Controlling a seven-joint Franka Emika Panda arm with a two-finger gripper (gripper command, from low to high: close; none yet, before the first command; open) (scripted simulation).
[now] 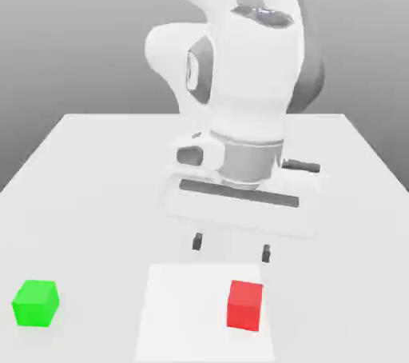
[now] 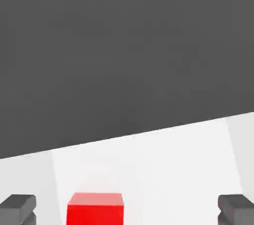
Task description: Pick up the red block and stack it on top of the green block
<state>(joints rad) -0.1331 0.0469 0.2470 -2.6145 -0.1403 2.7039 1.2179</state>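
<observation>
Nearing the pickup stage, the gripper (image 1: 232, 248) is held open and empty. The red block (image 1: 244, 305) is seen on the white square (image 1: 184, 313); alignment over it, then lowering, is required next.

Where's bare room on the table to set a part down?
Table looks bare between the green block and the white square. Crowded: the red block on that square, with the open gripper nearby.
</observation>
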